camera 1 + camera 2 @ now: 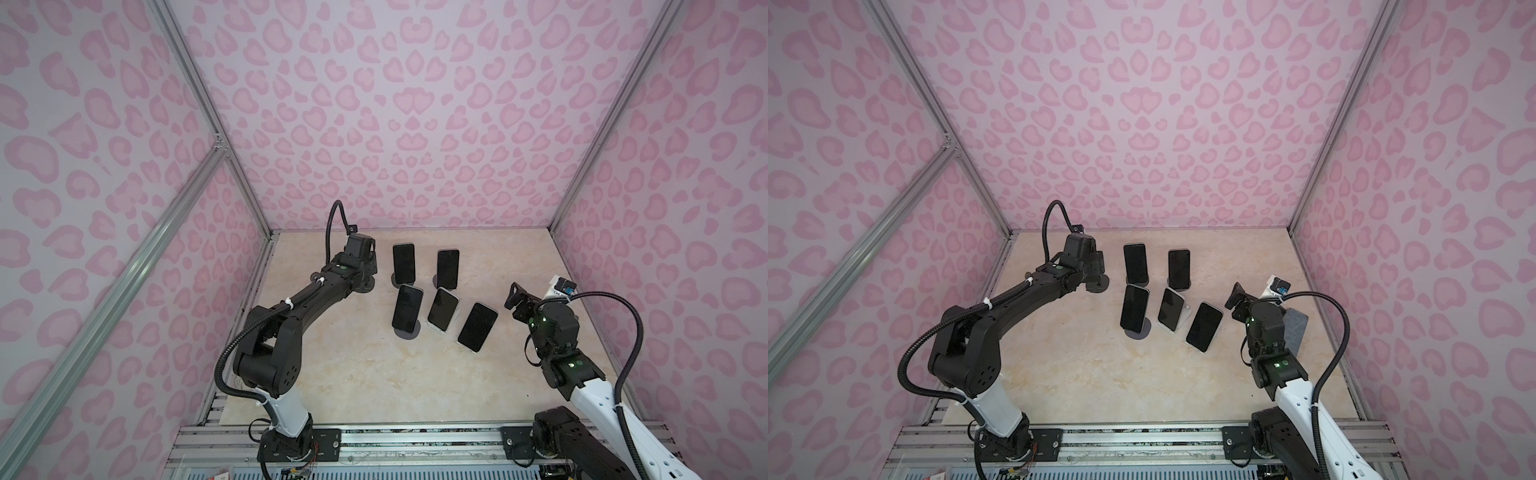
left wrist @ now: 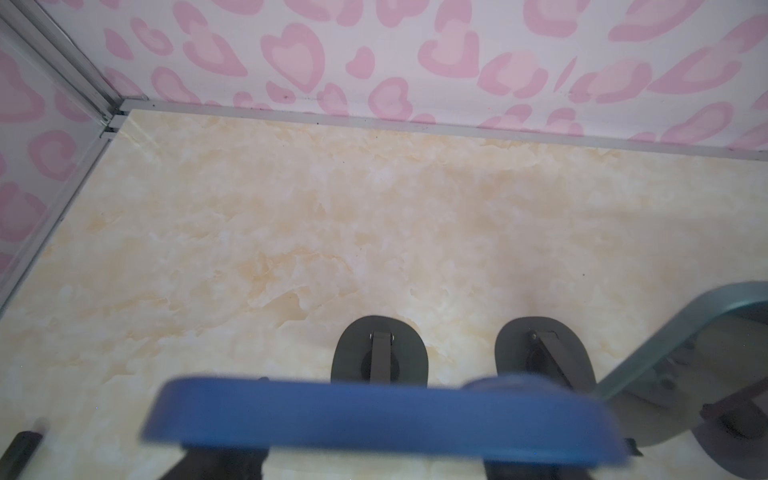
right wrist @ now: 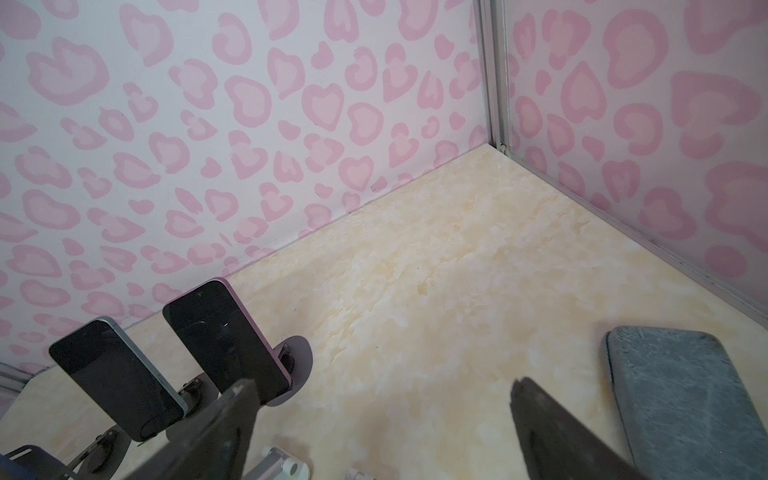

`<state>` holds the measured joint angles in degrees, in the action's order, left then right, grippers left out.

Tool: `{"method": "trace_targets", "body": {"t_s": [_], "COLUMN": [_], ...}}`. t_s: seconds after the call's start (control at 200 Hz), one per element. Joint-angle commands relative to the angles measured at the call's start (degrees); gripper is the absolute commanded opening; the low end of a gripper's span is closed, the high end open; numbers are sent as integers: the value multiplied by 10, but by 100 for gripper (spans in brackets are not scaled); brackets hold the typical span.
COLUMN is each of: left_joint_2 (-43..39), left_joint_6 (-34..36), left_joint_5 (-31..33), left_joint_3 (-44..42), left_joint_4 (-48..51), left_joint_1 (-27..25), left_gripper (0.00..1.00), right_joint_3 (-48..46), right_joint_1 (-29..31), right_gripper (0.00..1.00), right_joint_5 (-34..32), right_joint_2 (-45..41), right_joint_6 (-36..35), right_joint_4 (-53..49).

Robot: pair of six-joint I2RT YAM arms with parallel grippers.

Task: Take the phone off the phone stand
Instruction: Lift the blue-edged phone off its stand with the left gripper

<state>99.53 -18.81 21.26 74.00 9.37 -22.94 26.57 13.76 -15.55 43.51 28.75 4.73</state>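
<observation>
In the left wrist view a blue phone (image 2: 374,419) lies blurred across my left gripper (image 2: 374,465), which is shut on it. In both top views that gripper (image 1: 362,266) (image 1: 1090,266) hangs at the back left over a dark stand base (image 1: 368,286), and the wrist hides the phone. Just past the blue phone, one dark oval stand stands (image 2: 379,353) (image 2: 540,353) without a phone. My right gripper (image 3: 384,415) (image 1: 515,297) is open over bare table, right of the phone cluster.
Several dark-screened phones lean on stands mid-table, two at the back (image 1: 404,262) (image 1: 447,269) and three in front (image 1: 407,308) (image 1: 442,309) (image 1: 478,326). A grey slab (image 3: 681,399) (image 1: 1296,328) lies flat near the right wall. Pink patterned walls close three sides.
</observation>
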Motion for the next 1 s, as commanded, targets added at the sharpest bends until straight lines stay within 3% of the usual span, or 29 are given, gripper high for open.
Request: {"method": "trace_targets", "body": {"t_s": [0.0,0.305,0.625,0.845,1.0], "left_joint_2": [-23,-147,-287,-314,-288], "left_joint_6": [19,22,-54,-94,-74], "left_joint_5": [13,-14,-18,-37,-68], "left_joint_3": [1,-54,-154,-215,-213], "left_joint_4": [1,73,207,256,268], "left_joint_1": [0,1,1,1,1], "left_gripper": [70,70,68,68,68], "right_joint_3": [-3,-11,-2,-4,-5], "right_joint_1": [0,1,23,38,41], "right_gripper": [97,97,96,96,96], "right_joint_5": [1,5,30,25,26], "right_joint_2": [1,1,27,22,21], "right_joint_6": [-4,7,9,9,10], "right_joint_4": [8,18,26,31,33]}}
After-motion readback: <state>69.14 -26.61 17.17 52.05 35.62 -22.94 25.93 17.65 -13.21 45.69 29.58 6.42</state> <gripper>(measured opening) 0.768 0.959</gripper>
